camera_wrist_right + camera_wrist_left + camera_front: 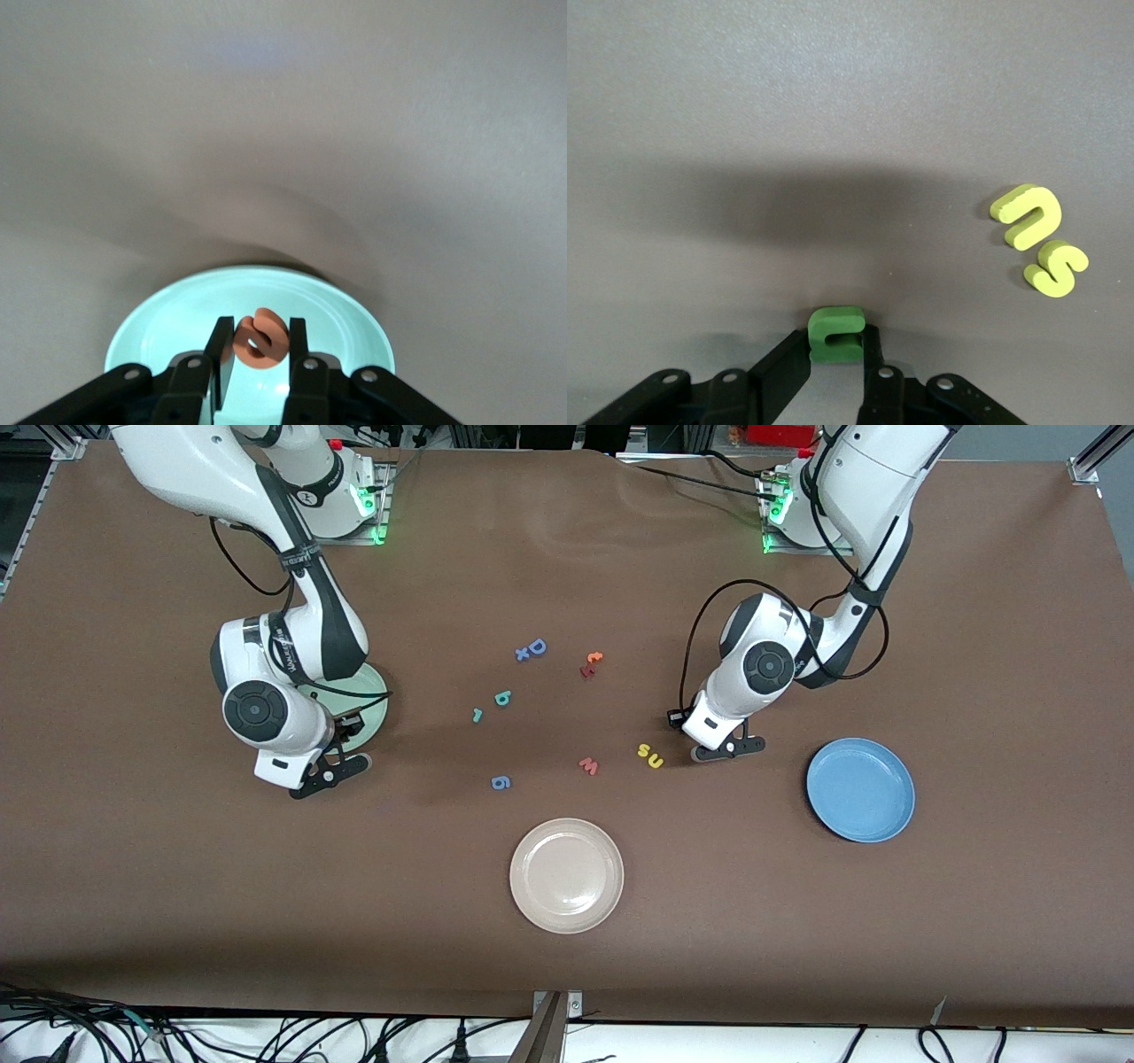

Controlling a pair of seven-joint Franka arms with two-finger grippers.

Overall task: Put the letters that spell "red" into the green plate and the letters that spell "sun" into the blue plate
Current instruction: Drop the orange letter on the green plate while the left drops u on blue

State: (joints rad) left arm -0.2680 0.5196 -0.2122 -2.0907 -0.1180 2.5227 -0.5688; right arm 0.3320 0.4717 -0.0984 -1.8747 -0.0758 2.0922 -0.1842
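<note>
My right gripper [260,341] is shut on the orange "e" [261,336] and hangs over the green plate [177,319], which lies at the right arm's end of the table [376,701]. My left gripper [837,343] is shut on the green "n" [835,333], low at the table surface. The yellow "u" [1028,215] and yellow "s" [1056,267] lie close beside it [649,755]. The teal "d" [502,698] and teal "r" [477,715] lie on the table near the middle. The blue plate [860,789] sits at the left arm's end.
A cream-white plate [566,875] lies nearest the front camera. Loose letters are scattered mid-table: a blue "D" [536,646], an orange one [594,658], a red "w" [588,765] and a blue "6" [500,782].
</note>
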